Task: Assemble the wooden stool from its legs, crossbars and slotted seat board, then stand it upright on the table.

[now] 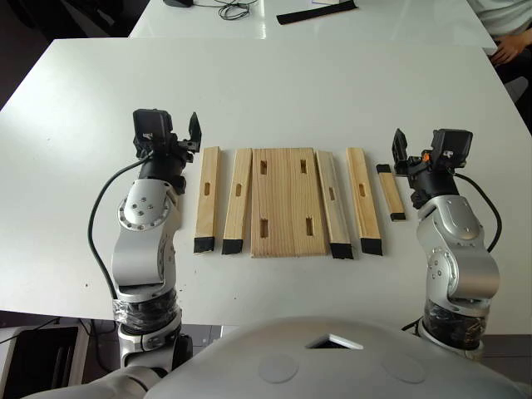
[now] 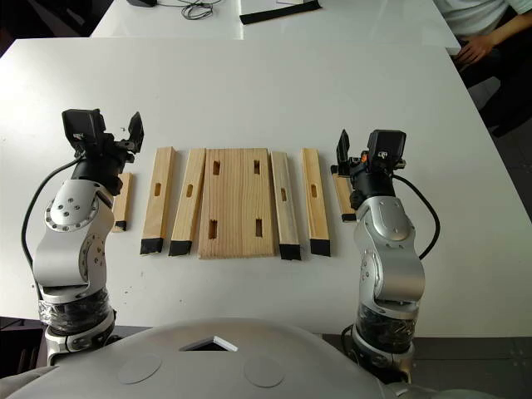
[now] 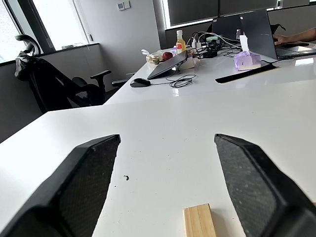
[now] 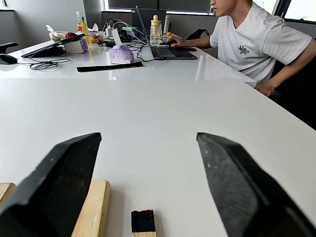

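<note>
1. Left gripper [image 3: 167, 142]: fingers spread wide and holding nothing. It hangs over the left side of the table [image 1: 266, 91], level with the far ends of the wooden pieces.
2. Right gripper [image 4: 148, 138]: also released and empty. It sits over the right side of the table, above the far end of the right crossbar [image 1: 390, 191].
3. Seat board [image 1: 287, 204]: lies flat in the middle of the table's near half. Its four slots face up and its grain runs from the near edge to the far edge.
4. Left outer leg [image 1: 207, 198] and left inner leg [image 1: 238, 199] lie flat between the seat board and the left arm. Each has one slot showing and a black end towards the near edge. The inner leg is just beside the board.
5. Right inner leg [image 1: 332, 204] lies just beside the board's right edge, a little skewed. Right outer leg [image 1: 364, 199] is next to it, towards the right edge. Both have black ends at the near side.
6. The right crossbar is short, with black on both ends. It lies just right of the right outer leg, by the right arm.
7. Left crossbar [image 2: 123, 199]: short, lying beside the left outer leg and partly under the left arm.
8. The left wrist view shows a plain wooden end between the fingers. I cannot tell which piece it is.
9. All pieces lie flat and unjoined; the stool is not yet assembled.
10. Second table [image 1: 208, 21] stands beyond the far edge and carries a black strip [image 1: 316, 12].
</note>
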Controlling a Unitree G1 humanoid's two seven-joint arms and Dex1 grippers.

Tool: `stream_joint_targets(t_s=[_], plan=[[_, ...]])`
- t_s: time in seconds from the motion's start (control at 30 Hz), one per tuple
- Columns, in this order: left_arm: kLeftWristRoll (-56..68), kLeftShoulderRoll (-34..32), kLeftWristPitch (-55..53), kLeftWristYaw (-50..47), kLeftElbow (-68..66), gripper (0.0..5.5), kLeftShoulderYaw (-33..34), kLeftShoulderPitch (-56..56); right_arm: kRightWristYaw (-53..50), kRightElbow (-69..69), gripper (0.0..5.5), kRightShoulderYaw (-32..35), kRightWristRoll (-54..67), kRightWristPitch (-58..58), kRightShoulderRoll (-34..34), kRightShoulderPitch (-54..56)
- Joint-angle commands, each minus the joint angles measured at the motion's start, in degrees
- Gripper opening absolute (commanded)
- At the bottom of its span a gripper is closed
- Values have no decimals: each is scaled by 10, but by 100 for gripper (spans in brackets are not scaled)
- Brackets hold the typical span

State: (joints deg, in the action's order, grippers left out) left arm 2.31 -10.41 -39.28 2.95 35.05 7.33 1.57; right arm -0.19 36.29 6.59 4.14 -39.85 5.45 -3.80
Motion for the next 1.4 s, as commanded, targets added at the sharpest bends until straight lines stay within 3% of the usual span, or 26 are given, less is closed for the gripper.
stream_joint_targets(t_s=[0.03,1.4], plan=[[-3,6,-1,-5,-10,356,-3,2,1,-7,358,-2,3,-2,-3,2],[0,-13,-15,2,-20,356,2,-1,-4,-22,358,7,-8,14,7,12]])
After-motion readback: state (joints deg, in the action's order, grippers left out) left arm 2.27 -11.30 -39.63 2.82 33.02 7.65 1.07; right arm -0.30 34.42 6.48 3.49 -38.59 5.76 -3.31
